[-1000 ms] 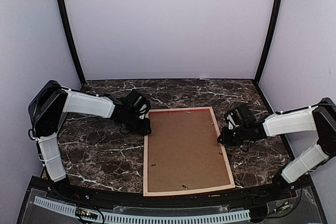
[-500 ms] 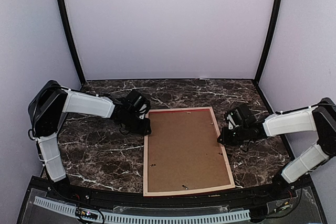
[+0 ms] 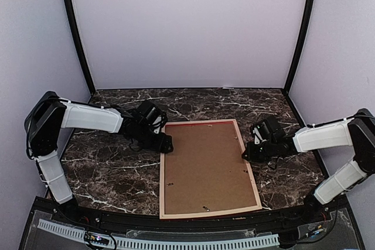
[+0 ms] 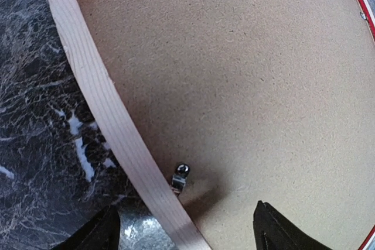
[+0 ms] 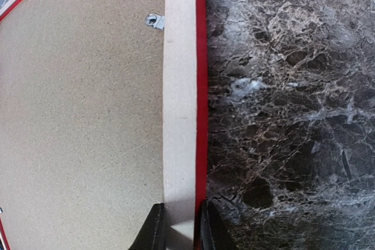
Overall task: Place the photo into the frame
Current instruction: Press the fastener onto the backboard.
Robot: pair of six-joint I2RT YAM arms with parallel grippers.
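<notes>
Dark marbled bench (image 3: 111, 168) between pale lilac walls carries everything in view. On it the right end effector (image 5: 181, 229) has its fingers drawn close together, one on each side of the right rail of the frame (image 5: 179, 86), apparently pinching it. The left end effector (image 4: 184, 235) is spread wide, hovering over the left rail near the far corner, just past a small metal tab (image 4: 180, 178).

From there outward, the frame lies face down in the middle of the bench, pale wood up, with a thin red line at its edges. A brown backing board (image 3: 205, 168) fills its opening. The photo cannot be seen; whether it lies under the board I cannot tell.

I judge the frame light but stiff, and wide enough to twist if lifted by one side. The rails are the place to hold it. The tabs look small and fiddly.
</notes>
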